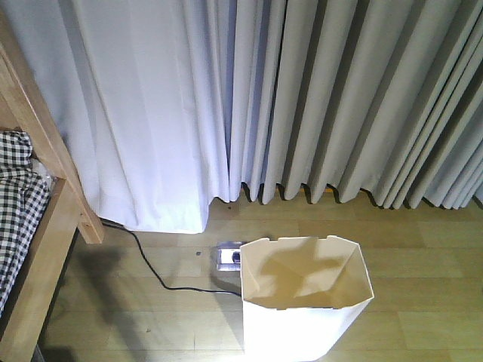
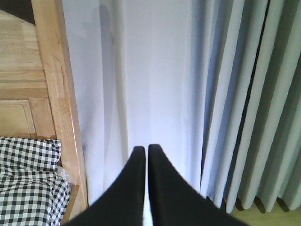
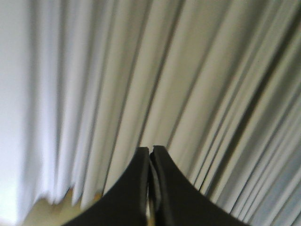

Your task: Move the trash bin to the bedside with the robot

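the trash bin (image 1: 306, 302) is standing upright on the wooden floor (image 1: 151, 324) at about 5 o'clock in the front view, with its open top facing up and nothing inside that i can see. the bed (image 1: 45, 196) is sitting over at 9 o'clock, with its checkered bedding (image 1: 19, 204) tucked inside the wood frame, and there is a stretch of bare floor between it and the bin, so i am thinking the bin is near the bedside but not right next to it yet. a black cable (image 1: 151, 264) is running across the floor from under the curtain (image 1: 264, 98) to a small floor socket (image 1: 228, 256) just behind the bin at 10 o'clock from it, so i am guessing a push that way could catch on it. the left gripper (image 2: 144, 149) is pinched closed with nothing between its tips, pointing at the curtain with the bed frame at 9 o'clock of it. the right gripper (image 3: 150, 149) is pinched closed too and holding nothing, facing only curtain folds. neither one is touching the bin, so i am guessing the rolling base is doing the moving while the arms are staying tucked out of the way.
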Available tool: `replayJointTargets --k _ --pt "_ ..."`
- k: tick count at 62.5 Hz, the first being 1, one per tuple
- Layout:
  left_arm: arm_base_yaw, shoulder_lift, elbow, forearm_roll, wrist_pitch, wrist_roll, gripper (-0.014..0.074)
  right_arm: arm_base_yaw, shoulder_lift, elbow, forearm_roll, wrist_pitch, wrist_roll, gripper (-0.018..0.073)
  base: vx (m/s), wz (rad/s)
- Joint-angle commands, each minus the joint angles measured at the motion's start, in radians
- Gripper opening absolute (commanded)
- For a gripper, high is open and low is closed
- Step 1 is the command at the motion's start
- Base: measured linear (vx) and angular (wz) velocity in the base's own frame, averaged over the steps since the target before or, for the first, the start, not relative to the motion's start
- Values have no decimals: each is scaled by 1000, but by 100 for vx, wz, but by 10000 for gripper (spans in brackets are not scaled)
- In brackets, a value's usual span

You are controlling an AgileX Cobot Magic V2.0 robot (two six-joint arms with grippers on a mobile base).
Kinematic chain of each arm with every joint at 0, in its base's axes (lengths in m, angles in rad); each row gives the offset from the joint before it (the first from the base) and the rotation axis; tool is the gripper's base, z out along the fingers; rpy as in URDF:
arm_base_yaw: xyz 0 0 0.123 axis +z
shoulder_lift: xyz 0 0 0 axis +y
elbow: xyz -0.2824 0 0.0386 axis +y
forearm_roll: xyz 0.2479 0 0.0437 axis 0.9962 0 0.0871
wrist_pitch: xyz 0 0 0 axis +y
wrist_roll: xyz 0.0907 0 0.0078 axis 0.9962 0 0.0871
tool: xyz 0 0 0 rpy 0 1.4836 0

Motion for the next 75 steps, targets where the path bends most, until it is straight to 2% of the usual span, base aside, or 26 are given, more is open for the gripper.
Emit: replayJointTargets --k 1,8,16,19,26,29,54,65,75 --pt "-2 -14 19 -8 -78 -6 -6 -3 -51 31 -148 -161 187 -9 0 0" --pt "-2 -14 19 -8 -78 -6 -6 -3 -135 162 -306 -238 414 -9 0 0" --pt "-2 -14 19 -8 -78 -6 -6 7 -203 278 -342 -300 534 -9 0 0" --pt "-2 -14 19 -8 -78 -6 -6 38 -203 271 -348 -250 536 -9 0 0" --pt "-2 -14 19 -8 -78 -6 -6 140 -203 273 -381 -247 515 -9 0 0" --pt "-2 -14 19 -8 -78 -6 -6 161 -203 274 -381 -247 515 -9 0 0" --pt "-2 -14 19 -8 -78 -6 -6 165 -203 274 -375 -248 519 -9 0 0" --pt "-2 -14 19 -8 -78 -6 -6 133 -203 274 -373 -250 526 -9 0 0" --pt "-2 -14 19 -8 -78 -6 -6 157 -203 274 -370 -245 526 -9 0 0"
